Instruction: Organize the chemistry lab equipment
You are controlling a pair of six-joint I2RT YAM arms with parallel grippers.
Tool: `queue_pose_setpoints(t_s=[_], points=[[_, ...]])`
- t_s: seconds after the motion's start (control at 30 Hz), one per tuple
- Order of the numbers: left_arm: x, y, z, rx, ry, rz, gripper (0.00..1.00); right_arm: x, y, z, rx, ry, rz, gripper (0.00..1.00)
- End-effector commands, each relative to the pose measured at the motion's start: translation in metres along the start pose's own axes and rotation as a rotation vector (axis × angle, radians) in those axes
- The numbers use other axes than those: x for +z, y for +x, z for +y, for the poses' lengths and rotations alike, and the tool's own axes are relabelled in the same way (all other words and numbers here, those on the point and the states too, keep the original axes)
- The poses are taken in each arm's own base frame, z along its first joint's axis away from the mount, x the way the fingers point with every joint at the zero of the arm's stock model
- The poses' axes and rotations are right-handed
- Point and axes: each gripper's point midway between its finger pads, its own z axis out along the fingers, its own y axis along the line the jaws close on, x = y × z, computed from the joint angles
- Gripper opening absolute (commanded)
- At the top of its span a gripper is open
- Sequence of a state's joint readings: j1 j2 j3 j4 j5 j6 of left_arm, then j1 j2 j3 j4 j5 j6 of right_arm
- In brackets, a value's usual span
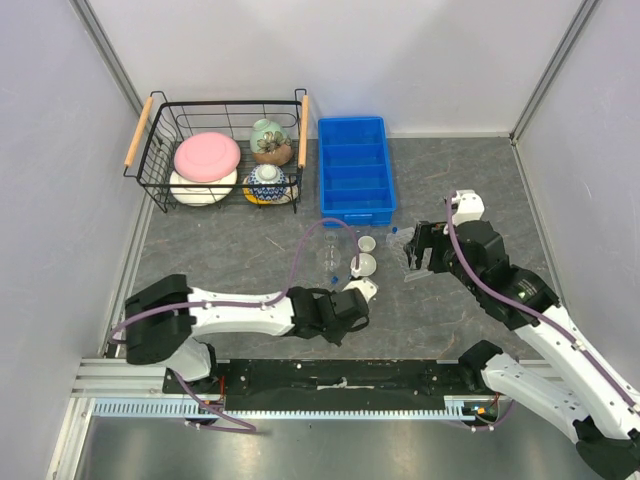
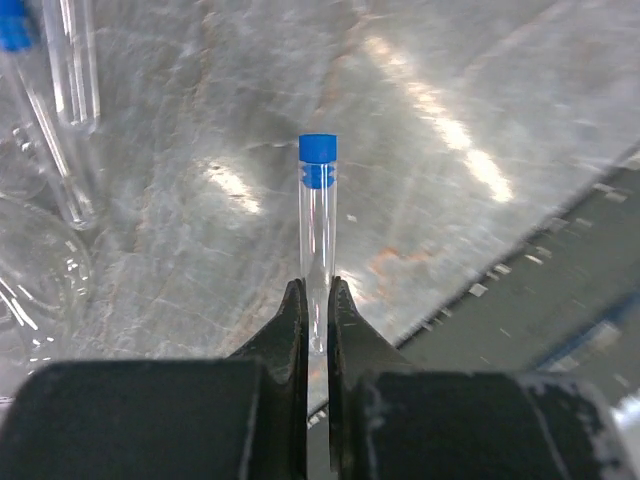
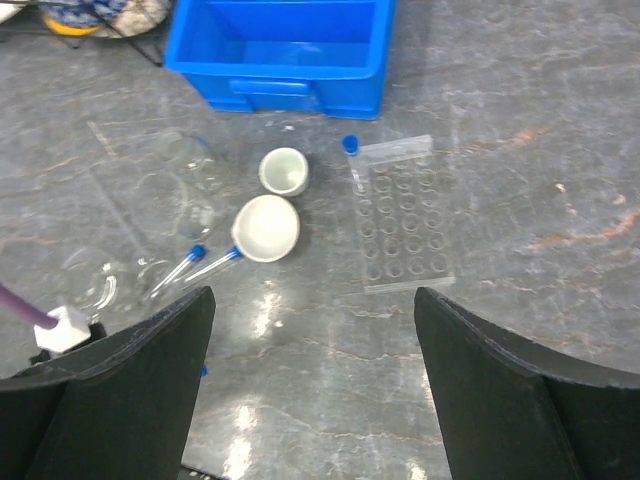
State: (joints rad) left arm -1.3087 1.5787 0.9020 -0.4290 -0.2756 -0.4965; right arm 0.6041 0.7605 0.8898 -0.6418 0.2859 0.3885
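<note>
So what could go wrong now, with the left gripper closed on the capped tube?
The left gripper pinches the clear blue-capped tube only at its uncapped end, so it may tilt or slip. Nearby lie clear round glass flasks and more tubes; a swing could knock them.

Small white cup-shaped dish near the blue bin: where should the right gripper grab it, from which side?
Probably the rim, from straight above. The small white cup-shaped dish stands upright, mouth open: pinch its wall, one jaw inside, one outside. Take the side facing the blue plastic bin; the wider white bowl sits close on the near side.
</note>
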Motion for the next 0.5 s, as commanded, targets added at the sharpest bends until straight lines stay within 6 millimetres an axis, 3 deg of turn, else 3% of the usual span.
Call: queue_pose_setpoints(t_s=[0.0, 0.07, 0.1, 0.13, 0.17, 0.2, 0.27, 0.3, 0.47], points=[[-0.042, -0.032, -0.038, 0.056, 0.350, -0.079, 0.02, -0.023, -0.014, 0.031, 0.007, -0.175, 0.016, 0.88], [-0.063, -0.052, -0.039, 0.035, 0.459, -0.163, 0.02, -0.034, -0.006, 0.056, -0.003, -0.328, 0.066, 0.86], [-0.077, -0.054, -0.048, 0.038, 0.565, -0.170, 0.02, -0.038, -0.002, 0.064, -0.009, -0.379, 0.085, 0.85], [-0.084, -0.056, -0.048, 0.030, 0.611, -0.187, 0.02, -0.041, 0.002, 0.072, -0.011, -0.432, 0.114, 0.84], [-0.096, -0.072, -0.041, 0.006, 0.643, -0.253, 0.02, -0.050, 0.007, 0.085, -0.014, -0.520, 0.146, 0.84], [-0.109, -0.071, -0.047, 0.014, 0.734, -0.255, 0.02, -0.056, 0.008, 0.093, -0.011, -0.573, 0.159, 0.83], [-0.121, -0.080, -0.037, -0.019, 0.794, -0.290, 0.02, -0.071, 0.010, 0.111, 0.001, -0.703, 0.186, 0.82], [-0.135, -0.082, -0.044, 0.004, 0.888, -0.309, 0.02, -0.076, 0.011, 0.117, 0.009, -0.742, 0.195, 0.82], [-0.162, -0.089, -0.049, 0.016, 1.074, -0.350, 0.02, -0.101, 0.010, 0.141, 0.052, -0.938, 0.220, 0.81]])
